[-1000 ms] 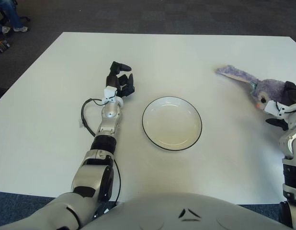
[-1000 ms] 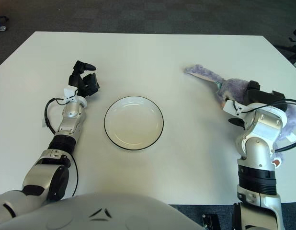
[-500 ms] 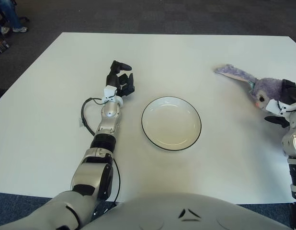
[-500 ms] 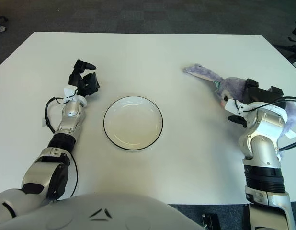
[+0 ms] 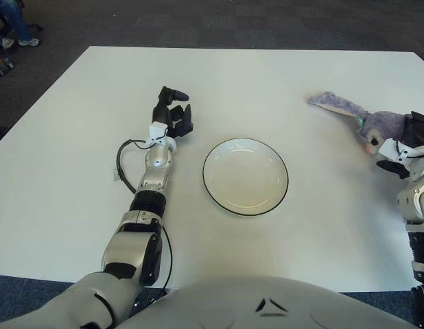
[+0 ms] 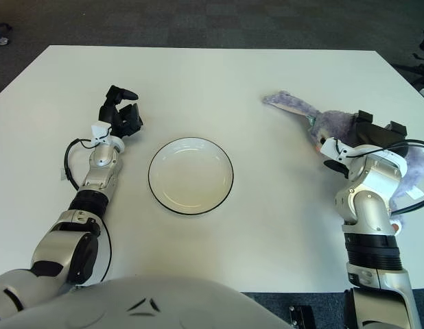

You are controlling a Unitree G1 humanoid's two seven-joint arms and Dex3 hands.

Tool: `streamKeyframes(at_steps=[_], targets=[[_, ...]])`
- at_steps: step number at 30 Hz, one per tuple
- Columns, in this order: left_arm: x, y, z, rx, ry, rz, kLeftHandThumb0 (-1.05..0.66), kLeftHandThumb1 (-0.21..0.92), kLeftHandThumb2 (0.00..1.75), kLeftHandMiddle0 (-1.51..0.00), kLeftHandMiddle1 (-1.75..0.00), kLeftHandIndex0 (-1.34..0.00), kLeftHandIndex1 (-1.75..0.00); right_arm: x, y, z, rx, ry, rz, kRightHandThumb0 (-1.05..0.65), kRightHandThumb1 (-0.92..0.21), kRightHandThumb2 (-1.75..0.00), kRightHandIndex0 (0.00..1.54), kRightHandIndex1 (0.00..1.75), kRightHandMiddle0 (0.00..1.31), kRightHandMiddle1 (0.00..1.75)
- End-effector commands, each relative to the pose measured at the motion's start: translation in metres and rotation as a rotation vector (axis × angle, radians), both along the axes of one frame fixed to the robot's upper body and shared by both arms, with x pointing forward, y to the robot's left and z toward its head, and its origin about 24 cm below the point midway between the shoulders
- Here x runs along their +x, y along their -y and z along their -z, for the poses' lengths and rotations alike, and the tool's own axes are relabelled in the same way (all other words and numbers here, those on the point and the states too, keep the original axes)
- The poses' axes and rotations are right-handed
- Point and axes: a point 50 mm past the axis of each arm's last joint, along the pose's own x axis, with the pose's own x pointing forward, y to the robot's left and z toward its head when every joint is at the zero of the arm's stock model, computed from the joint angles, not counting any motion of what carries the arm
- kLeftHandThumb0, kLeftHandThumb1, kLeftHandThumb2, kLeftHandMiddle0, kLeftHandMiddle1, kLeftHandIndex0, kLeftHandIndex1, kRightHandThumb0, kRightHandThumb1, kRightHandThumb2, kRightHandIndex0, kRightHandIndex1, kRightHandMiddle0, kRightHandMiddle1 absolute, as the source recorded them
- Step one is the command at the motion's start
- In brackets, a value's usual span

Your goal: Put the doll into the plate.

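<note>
The doll [image 6: 327, 125], a purple plush rabbit, lies at the right of the white table with one long ear [image 5: 332, 103] pointing left. My right hand [image 6: 377, 127] sits over its body just behind the head, black fingers still part open, closing on it. More purple plush shows behind my right wrist. The white plate [image 5: 245, 141] with a dark rim stands empty at the table's middle, well left of the doll. My left hand [image 5: 172, 115] shows left of the plate, fingers nearly closed and holding nothing.
A thin black cable loop [image 5: 121, 163] lies beside my left forearm. The white table [image 5: 267, 75] ends close to the doll on the right, with dark carpet beyond. A person's feet [image 5: 13, 27] show at the far left corner.
My right hand has shifted slightly rightward and farther over the doll, and the doll's head has moved a little with it. The plate and left hand have stayed put.
</note>
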Motion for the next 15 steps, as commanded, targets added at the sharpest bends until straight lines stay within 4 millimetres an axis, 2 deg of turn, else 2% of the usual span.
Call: streamKeyframes(at_steps=[1,3,4,7,10,11,13,15], targets=[[-0.0128,-0.0038,0.0264,0.006,-0.096,-0.014,-0.38,0.67,0.87,-0.93,-1.75,-0.35,-1.75,0.0009,-0.0018,0.0075,0.029,-0.013,0.016,0.32,-0.41,-1.13,0.44,1.75,0.0,1.07],[-0.0128,-0.0038,0.0264,0.005,-0.095,-0.015,-0.38,0.67,0.86,-0.93,-1.75,-0.35,-1.75,0.0006,-0.0022,0.0073,0.012,-0.013,0.012,0.39,-0.41,-1.17,0.49,1.75,0.0,1.2],[-0.0129,-0.0038,0.0263,0.005,-0.095,-0.015,-0.38,0.67,0.86,-0.93,-1.75,-0.35,-1.75,0.0005,-0.0024,0.0073,0.005,-0.014,0.009,0.41,-0.39,-1.19,0.51,1.75,0.01,1.33],[-0.013,-0.0038,0.0261,0.002,-0.094,-0.016,-0.38,0.67,0.86,-0.93,-1.75,-0.35,-1.75,-0.0001,-0.0021,0.0076,-0.01,-0.016,-0.01,0.44,-0.37,-1.23,0.55,1.75,0.05,1.56],[-0.0132,-0.0035,0.0257,-0.002,-0.092,-0.016,-0.38,0.67,0.86,-0.94,-1.75,-0.35,-1.75,-0.0004,-0.002,0.0079,-0.019,-0.016,-0.039,0.45,-0.36,-1.26,0.56,1.75,0.23,1.69],[-0.0132,-0.0035,0.0258,-0.002,-0.093,-0.017,-0.38,0.67,0.86,-0.94,-1.75,-0.35,-1.75,-0.0006,-0.0017,0.008,-0.013,-0.009,-0.047,0.45,-0.35,-1.26,0.57,1.75,0.25,1.7],[-0.0132,-0.0035,0.0258,-0.002,-0.094,-0.018,-0.38,0.67,0.86,-0.94,-1.75,-0.35,-1.75,-0.0011,-0.0007,0.008,-0.004,0.003,-0.054,0.46,-0.34,-1.28,0.58,1.75,0.5,1.73],[-0.0132,-0.0034,0.0256,-0.001,-0.093,-0.02,-0.38,0.67,0.86,-0.94,-1.75,-0.35,-1.75,-0.0015,0.0007,0.0081,-0.002,0.008,-0.054,0.44,-0.41,-1.18,0.54,1.73,0.61,1.74]])
